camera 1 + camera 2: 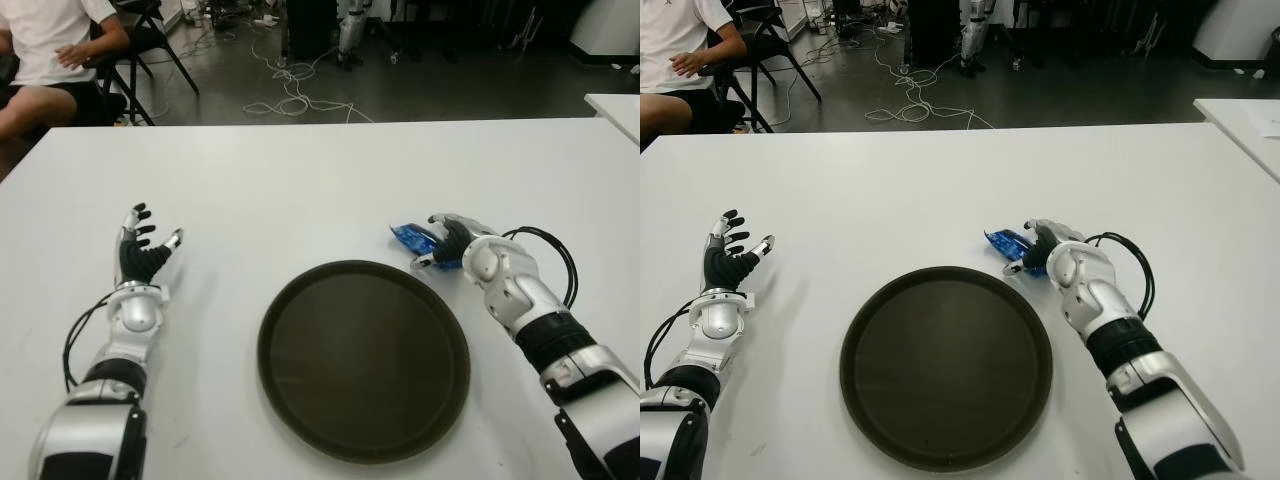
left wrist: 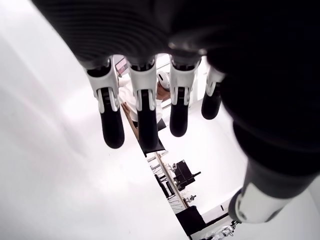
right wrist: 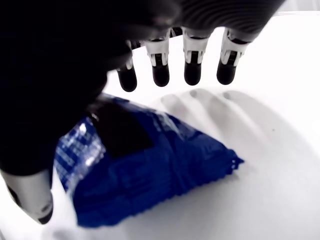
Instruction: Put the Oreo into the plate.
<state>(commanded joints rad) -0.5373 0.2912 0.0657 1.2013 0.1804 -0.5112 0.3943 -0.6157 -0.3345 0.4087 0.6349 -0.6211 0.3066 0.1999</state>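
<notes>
The Oreo is a small blue packet (image 1: 408, 237) lying on the white table (image 1: 300, 170) just beyond the upper right rim of the dark round plate (image 1: 364, 360). My right hand (image 1: 446, 244) hovers over the packet (image 3: 150, 165) from the right. Its fingers (image 3: 192, 65) are stretched out above the wrapper, its thumb is down beside it, and nothing is gripped. My left hand (image 1: 143, 250) shows to the left of the plate, idle, with fingers (image 2: 145, 115) spread and holding nothing. The plate has nothing on it.
A person (image 1: 45, 50) sits on a chair beyond the table's far left corner. Cables (image 1: 290, 95) lie on the floor behind the table. Another white table's corner (image 1: 615, 108) shows at the right edge.
</notes>
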